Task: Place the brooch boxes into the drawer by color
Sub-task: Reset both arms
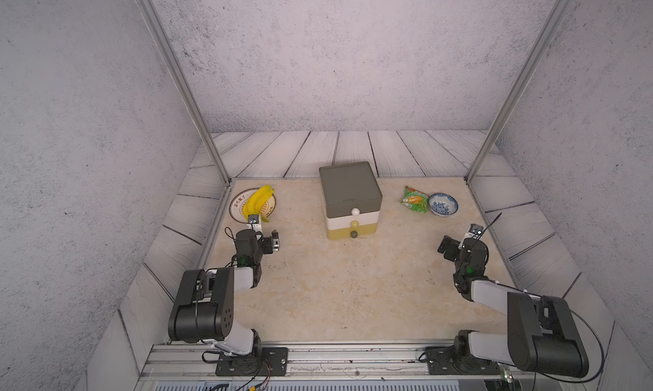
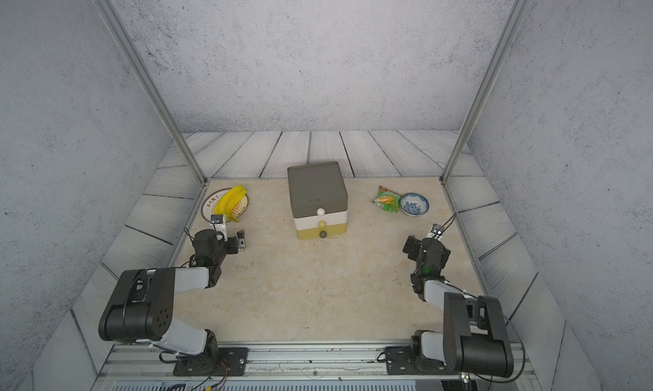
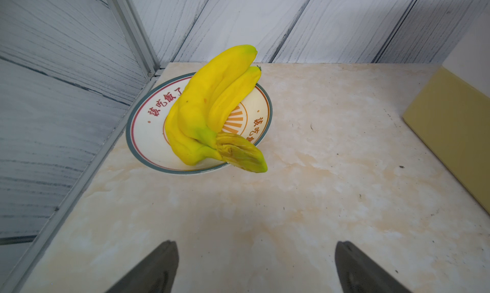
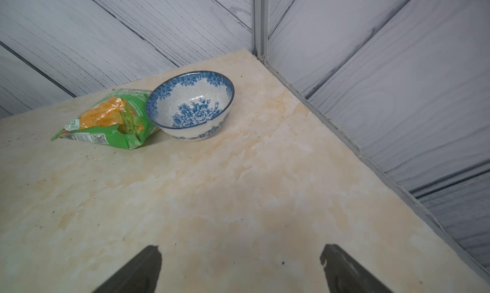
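The drawer (image 1: 349, 191) stands at the middle back of the table in both top views, and its grey, white and yellow tiers are all pushed in. Its yellow bottom tier (image 3: 450, 135) shows at the edge of the left wrist view. No brooch boxes are in view in any frame. My left gripper (image 1: 265, 237) hovers left of the drawer, near the banana plate, open with nothing between its fingers (image 3: 159, 265). My right gripper (image 1: 459, 242) hovers at the right side, also open and empty, with bare tabletop between its fingers (image 4: 344, 267).
A plate (image 1: 235, 207) with yellow bananas (image 1: 259, 198) sits at the back left. A green snack bag (image 1: 414, 199) leans against a blue-patterned bowl (image 1: 443, 204) at the back right. Metal posts and plank walls close in the table on three sides.
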Tool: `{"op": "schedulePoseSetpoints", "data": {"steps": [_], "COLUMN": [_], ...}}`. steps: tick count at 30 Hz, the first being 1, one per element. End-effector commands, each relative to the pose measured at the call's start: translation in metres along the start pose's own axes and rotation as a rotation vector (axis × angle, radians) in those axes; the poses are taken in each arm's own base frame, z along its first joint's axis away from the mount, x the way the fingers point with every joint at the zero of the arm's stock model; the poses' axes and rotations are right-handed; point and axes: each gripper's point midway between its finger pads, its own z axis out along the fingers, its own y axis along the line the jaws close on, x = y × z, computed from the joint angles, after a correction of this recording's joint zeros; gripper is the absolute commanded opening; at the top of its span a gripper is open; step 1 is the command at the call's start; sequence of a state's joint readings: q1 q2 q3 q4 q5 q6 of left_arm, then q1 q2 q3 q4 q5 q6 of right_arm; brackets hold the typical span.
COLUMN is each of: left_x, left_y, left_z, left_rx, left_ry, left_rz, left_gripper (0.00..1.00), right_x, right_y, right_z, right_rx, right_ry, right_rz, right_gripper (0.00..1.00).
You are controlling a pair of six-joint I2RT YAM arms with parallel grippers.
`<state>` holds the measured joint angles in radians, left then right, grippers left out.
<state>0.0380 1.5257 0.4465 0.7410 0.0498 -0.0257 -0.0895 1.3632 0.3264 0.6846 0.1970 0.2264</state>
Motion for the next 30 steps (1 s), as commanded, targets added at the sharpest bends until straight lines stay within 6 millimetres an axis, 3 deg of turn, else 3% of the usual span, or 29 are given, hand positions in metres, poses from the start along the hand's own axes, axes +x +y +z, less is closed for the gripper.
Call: {"op": "schedulePoseSetpoints", "data": {"steps": [1,5,7,10,13,30], "left_x": [-0.001,-0.002,-0.002,-0.002,-0.002,-0.002], "left_y": [-0.001,0.0,0.0,0.0,0.0,0.0], "left_z": [0.001,0.001,0.001,0.001,0.001,0.001], "left_rx": [0.004,0.002,0.001,0.001,0.002,0.002], "left_ry": [0.001,-0.001,0.0,0.0,0.0,0.001], "left_rz": [0.006,0.007,0.007,0.007,0.006,0.007], "left_gripper": [0.98,0.98,0.98,0.99,0.99,0.98], "right_x": [-0.021,-0.007,-0.009,-0.003,-0.005,-0.002], "right_y": [0.025,0.046,0.056,0.055,0.063,0.064], "right_z": [0.005,0.014,0.018,0.023,0.023,0.024], "right_rx": [-0.105,-0.187,-0.232,-0.202,-0.241,-0.238], "right_ry": [-0.094,-0.075,-0.107,0.02,-0.015,0.022], "right_rz": [-0.052,-0.123,-0.145,-0.16,-0.179,-0.187], "right_gripper": [1.0,1.0,1.0,1.0,1.0,1.0]}}
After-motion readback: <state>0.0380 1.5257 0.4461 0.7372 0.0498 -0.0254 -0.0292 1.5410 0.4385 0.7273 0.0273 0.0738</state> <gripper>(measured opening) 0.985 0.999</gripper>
